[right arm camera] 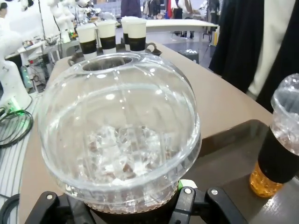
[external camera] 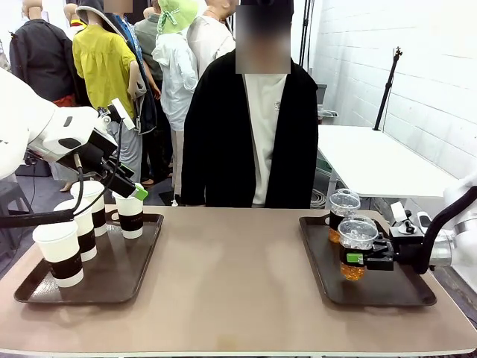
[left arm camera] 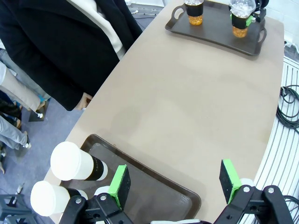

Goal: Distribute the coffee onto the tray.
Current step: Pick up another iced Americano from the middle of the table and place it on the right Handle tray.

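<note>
Right pincer (external camera: 363,259) clamps the clear dome-lidded iced coffee cup (external camera: 356,248), upright, above the right dark brown tray (external camera: 387,292). Left pincer (left arm camera: 175,184) wide open, empty; white paper cups (left arm camera: 77,162) just beside its left finger.

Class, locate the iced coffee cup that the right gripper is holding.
In the front view the iced coffee cup sits in the right gripper, over the right tray, just nearer the camera than a second iced cup.

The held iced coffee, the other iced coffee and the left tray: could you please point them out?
Held iced coffee (external camera: 357,233), front view, dome lid.
Other iced coffee (external camera: 343,202), front view, dome lid.
Left tray (external camera: 130,280), front view, bare floor.
</note>
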Robot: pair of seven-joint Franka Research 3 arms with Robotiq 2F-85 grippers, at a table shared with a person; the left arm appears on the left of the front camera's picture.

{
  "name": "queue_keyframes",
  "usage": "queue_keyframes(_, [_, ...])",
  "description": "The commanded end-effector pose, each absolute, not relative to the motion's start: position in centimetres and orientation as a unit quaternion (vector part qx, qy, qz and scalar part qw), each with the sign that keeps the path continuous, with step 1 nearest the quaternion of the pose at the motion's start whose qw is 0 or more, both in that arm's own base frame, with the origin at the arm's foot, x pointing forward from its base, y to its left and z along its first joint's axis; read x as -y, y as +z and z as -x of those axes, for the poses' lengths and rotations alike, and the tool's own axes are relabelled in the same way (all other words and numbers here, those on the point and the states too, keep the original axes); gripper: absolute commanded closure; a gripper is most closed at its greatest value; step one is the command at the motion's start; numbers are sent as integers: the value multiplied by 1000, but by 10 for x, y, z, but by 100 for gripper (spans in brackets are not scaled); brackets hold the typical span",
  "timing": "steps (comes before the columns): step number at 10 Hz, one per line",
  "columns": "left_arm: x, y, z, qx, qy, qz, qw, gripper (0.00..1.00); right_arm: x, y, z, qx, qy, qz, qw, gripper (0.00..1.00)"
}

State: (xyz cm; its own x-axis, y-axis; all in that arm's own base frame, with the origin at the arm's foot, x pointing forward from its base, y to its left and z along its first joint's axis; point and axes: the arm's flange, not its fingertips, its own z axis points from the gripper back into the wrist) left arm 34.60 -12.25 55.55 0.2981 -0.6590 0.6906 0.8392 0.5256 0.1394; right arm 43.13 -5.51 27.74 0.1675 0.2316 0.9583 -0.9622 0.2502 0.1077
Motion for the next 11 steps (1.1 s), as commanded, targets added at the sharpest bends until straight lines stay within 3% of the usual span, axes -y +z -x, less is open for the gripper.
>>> queue_keyframes(1, [122, 556, -347, 357, -468, 128, 798, 0, 56, 270, -447, 481, 451, -403, 635, 37])
queue_keyframes(8, [122, 556, -347, 357, -468, 128, 798, 0, 58, 247, -455, 488, 425, -417, 638, 37])
queue_keyframes(10, [122, 556, -347, 357, -468, 128, 798, 0, 57, 249, -454, 480, 416, -424, 646, 0])
queue_keyframes(11, [122, 556, -347, 357, -468, 128, 798, 0, 59, 251, -451, 479, 411, -424, 650, 0])
